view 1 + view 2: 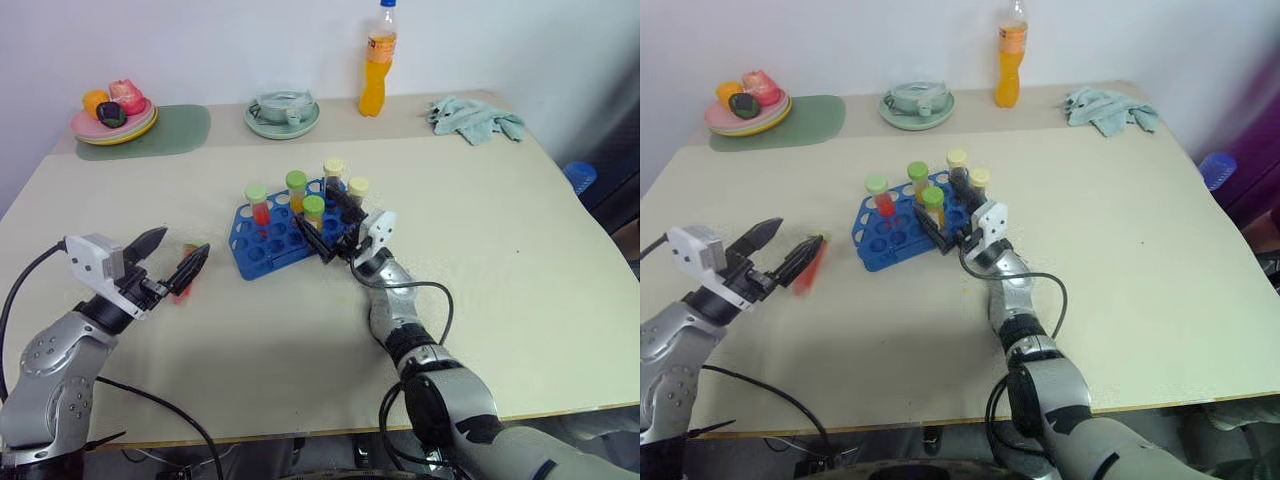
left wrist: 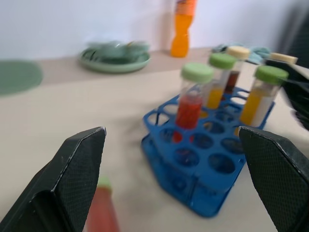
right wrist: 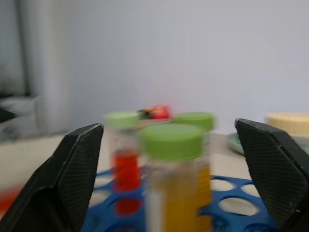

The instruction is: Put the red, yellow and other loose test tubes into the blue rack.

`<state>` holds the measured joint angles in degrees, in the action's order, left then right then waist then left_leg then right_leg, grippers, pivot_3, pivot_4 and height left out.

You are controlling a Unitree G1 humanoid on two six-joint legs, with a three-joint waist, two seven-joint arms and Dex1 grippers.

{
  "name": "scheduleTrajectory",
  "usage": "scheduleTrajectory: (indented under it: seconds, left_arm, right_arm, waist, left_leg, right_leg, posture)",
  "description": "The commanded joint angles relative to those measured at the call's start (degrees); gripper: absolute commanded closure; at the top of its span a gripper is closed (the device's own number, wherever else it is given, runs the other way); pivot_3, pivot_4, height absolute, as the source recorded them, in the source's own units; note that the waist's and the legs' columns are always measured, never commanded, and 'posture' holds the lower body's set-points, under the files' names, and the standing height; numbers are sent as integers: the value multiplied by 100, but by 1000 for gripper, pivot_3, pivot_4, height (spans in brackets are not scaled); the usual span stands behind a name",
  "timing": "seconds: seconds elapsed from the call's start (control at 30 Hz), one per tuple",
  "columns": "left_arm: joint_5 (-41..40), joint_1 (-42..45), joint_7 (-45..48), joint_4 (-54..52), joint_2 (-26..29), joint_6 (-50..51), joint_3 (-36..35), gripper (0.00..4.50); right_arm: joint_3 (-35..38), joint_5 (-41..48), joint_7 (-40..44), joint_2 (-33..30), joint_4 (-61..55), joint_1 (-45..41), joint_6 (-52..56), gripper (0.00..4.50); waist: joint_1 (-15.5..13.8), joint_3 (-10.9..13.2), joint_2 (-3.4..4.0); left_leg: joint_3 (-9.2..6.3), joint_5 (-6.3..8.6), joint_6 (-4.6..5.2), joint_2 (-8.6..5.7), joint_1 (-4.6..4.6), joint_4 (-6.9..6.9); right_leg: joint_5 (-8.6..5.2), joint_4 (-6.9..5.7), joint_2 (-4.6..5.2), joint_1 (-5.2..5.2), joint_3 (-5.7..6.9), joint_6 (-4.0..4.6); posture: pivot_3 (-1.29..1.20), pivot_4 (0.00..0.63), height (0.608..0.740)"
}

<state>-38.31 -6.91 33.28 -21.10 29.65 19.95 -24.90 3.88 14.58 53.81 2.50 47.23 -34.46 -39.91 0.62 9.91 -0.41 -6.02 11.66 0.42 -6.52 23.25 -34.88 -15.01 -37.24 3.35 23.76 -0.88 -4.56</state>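
The blue rack stands on the counter with five capped tubes upright in it: a red-filled tube with a green cap, two orange-yellow ones with green caps, and two with pale caps. The right gripper sits at the rack's near-right edge, its jaws spread wide on either side of the nearest green-capped tube and clear of it. The left gripper hovers well to the left of the rack, jaws spread and holding nothing. A loose red tube lies on the counter just below and between those left jaws, not gripped.
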Motion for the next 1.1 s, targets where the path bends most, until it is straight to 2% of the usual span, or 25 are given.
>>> scheduleTrajectory:
  seconds: [0.03,0.2,0.33,0.43,0.53,0.63,0.73,1.1]
  left_arm:
    - [-193,-21,-401,-301,-51,185,-296,0]
    - [-237,97,-1253,-689,-158,776,-184,0]
    - [-183,593,-2273,-831,55,1855,-159,0]
    - [-468,1263,-3243,-693,381,3881,-166,0]
    - [-995,2241,-3797,-457,313,5552,-324,0]
    - [-886,3066,-4090,-234,102,6510,-430,0]
    - [-641,3705,-4254,4,-102,7210,-415,0]
    - [-927,4150,-5374,1255,-242,7255,-14,0]
  right_arm:
    - [-336,134,253,-485,-1535,651,952,58]
    - [-493,132,258,-1435,-3051,1358,2096,58]
    - [-468,379,519,-2523,-4297,1557,3474,58]
    - [-317,947,753,-3292,-5097,1389,4662,58]
    - [-206,1447,938,-3891,-5634,1090,5579,58]
    - [-151,1789,920,-4099,-5935,784,6139,58]
    - [-117,1930,848,-4015,-6083,527,6227,58]
    - [-123,2018,988,-3945,-6237,566,6159,58]
  waist:
    - [-12,0,0]
    - [-3,2,3]
    - [-27,6,2]
    - [-38,9,-5]
    - [-42,13,-9]
    - [-49,14,-18]
    - [-64,16,-21]
    - [-158,16,-23]
  left_leg:
    - [-1,0,0,0,1,-2]
    - [-1,7,-11,1,3,-5]
    - [-1,7,-10,2,11,-9]
    - [-3,7,-9,3,15,-18]
    - [-7,3,1,2,17,-20]
    - [-9,3,4,1,19,-21]
    - [-9,6,3,2,19,-21]
    - [-9,17,-14,1,21,-29]
  right_leg:
    - [0,1,1,-1,0,0]
    - [-10,1,2,-21,0,16]
    - [-11,2,3,-19,1,15]
    - [-13,4,3,-20,4,12]
    - [-10,4,3,-20,7,-3]
    - [-7,10,2,-23,13,-13]
    - [-7,10,2,-22,13,-14]
    - [-5,10,4,-23,12,-15]
  posture:
    - [0,150,740]
    - [0,150,740]
    - [0,150,740]
    - [0,150,740]
    - [0,150,740]
    - [0,150,740]
    - [0,150,740]
    - [0,150,740]
